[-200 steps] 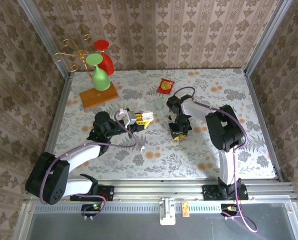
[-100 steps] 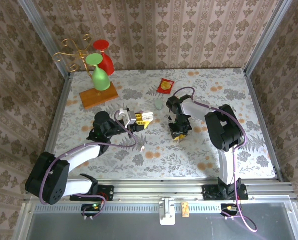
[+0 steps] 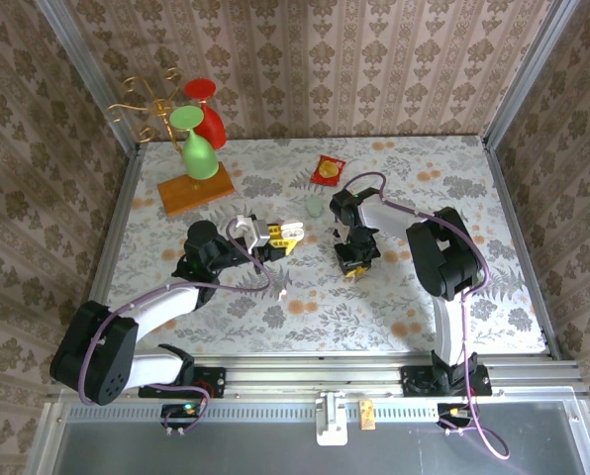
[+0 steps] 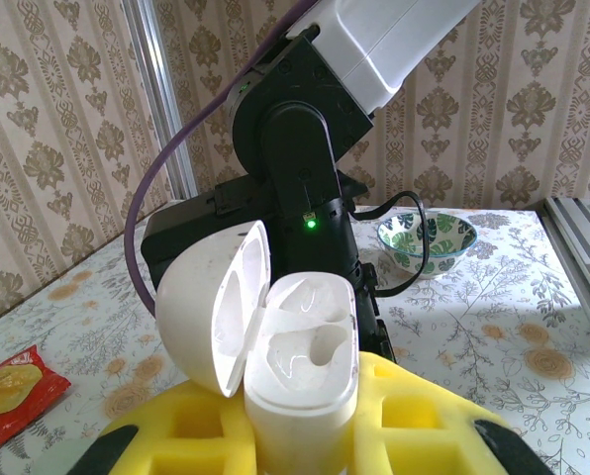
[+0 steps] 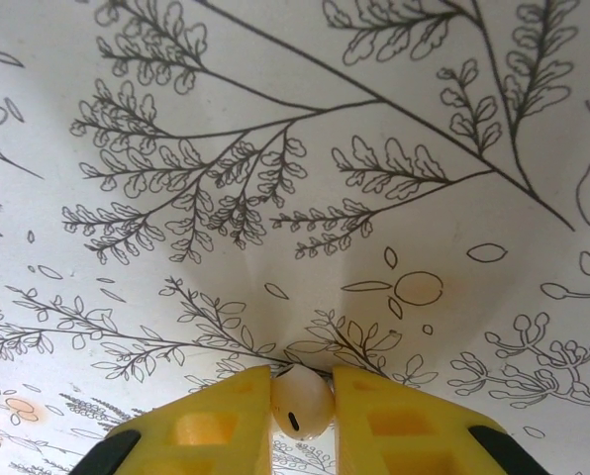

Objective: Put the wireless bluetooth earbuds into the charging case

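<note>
Since a second ago, hardly anything has moved overhead: both arms and everything on the surface (image 3: 453, 198) sit as they did.

Right fingers (image 5: 260, 398): clenched on one pale whitish earbud (image 5: 301, 399), pinched between the two yellow tips. Bud's long axis runs roughly along the fingers, rounded end pointing away from me at the patterned surface just beyond. A small dark slit on the bud faces my wrist camera.

Left fingers (image 4: 376, 404): clamped around the white charging case (image 4: 305, 346), which stands upright between them, long axis vertical. Its lid (image 4: 211, 307) is hinged open to the left, and two moulded hollows in the body face up.

Beyond the left fingers stands the other arm, with a green lamp (image 4: 308, 223) lit. A leaf-patterned bowl (image 4: 426, 237) is farther off to the right. A red-and-yellow packet (image 4: 8, 381) lies off to the left; its print is too small to read.
</note>
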